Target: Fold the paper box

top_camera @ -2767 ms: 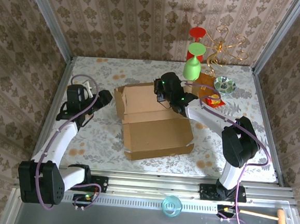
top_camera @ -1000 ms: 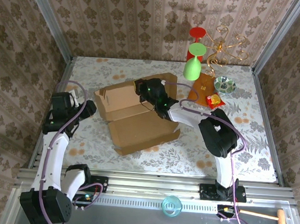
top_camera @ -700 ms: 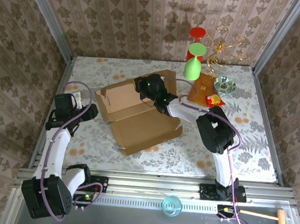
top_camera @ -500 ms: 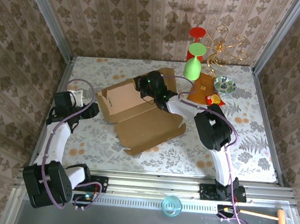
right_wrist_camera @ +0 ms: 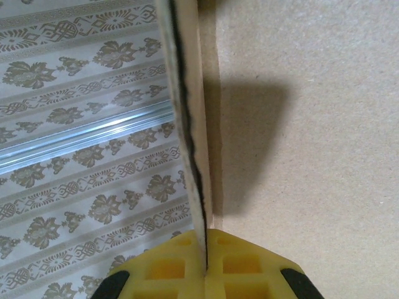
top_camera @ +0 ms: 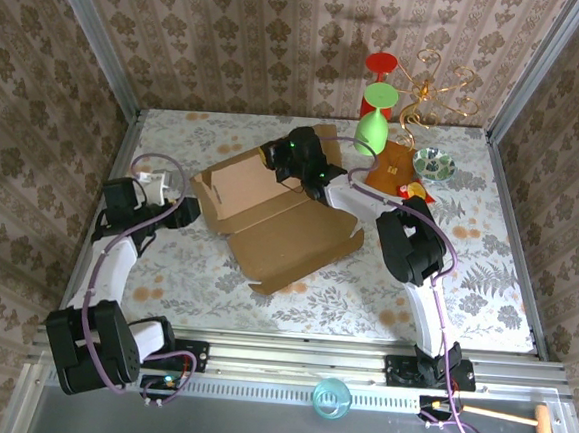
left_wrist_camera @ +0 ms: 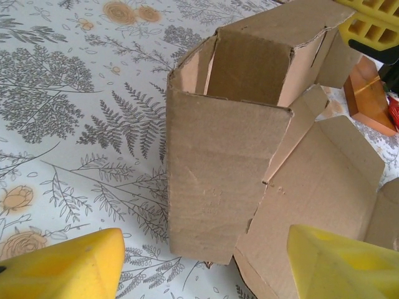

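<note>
The paper box (top_camera: 290,241) lies half-formed and skewed on the floral table, with its lid panel flat toward me and its back and left walls raised. My right gripper (top_camera: 297,163) is at the box's far wall, shut on the cardboard's edge (right_wrist_camera: 194,162), its jaws (right_wrist_camera: 206,265) pinched together around it. My left gripper (top_camera: 187,211) stands open just off the box's left end. In the left wrist view the upright end flap (left_wrist_camera: 218,180) stands ahead of my left gripper (left_wrist_camera: 206,274), clear of both yellow fingers (left_wrist_camera: 62,268).
A darker orange-brown square piece (top_camera: 390,169) lies right of the box, with a small bowl (top_camera: 434,165) and a red-yellow item (top_camera: 413,193) beside it. A green goblet (top_camera: 373,123), red cup (top_camera: 379,75) and gold wire stand (top_camera: 435,88) crowd the back right corner.
The right gripper has dragged the box left and toward the back, turning it counter-clockwise. The left arm drew back leftward, then its gripper came in to the box's left end.
</note>
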Robot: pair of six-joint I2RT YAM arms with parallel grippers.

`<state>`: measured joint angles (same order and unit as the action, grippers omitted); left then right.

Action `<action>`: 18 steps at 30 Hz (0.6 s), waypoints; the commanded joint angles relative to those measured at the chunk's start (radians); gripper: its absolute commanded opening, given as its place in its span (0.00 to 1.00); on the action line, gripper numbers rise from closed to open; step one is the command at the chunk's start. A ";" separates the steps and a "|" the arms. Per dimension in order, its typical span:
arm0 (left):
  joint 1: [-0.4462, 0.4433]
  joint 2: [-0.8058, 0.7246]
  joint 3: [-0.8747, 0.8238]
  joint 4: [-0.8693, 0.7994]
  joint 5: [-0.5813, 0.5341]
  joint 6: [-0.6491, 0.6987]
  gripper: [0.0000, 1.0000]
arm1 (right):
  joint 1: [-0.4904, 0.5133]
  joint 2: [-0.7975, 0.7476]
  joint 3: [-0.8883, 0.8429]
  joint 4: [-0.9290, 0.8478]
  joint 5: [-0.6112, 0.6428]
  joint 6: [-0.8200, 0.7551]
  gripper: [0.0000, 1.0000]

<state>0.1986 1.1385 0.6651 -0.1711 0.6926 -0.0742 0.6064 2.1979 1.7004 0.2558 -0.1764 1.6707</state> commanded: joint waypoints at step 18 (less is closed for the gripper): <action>0.012 0.001 -0.004 0.176 0.028 -0.075 0.68 | -0.007 0.079 0.096 0.182 -0.077 0.016 0.00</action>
<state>0.1989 1.1736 0.6651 -0.0280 0.7414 -0.1295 0.6044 2.2547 1.7390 0.3885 -0.2375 1.6752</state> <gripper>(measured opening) 0.684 0.057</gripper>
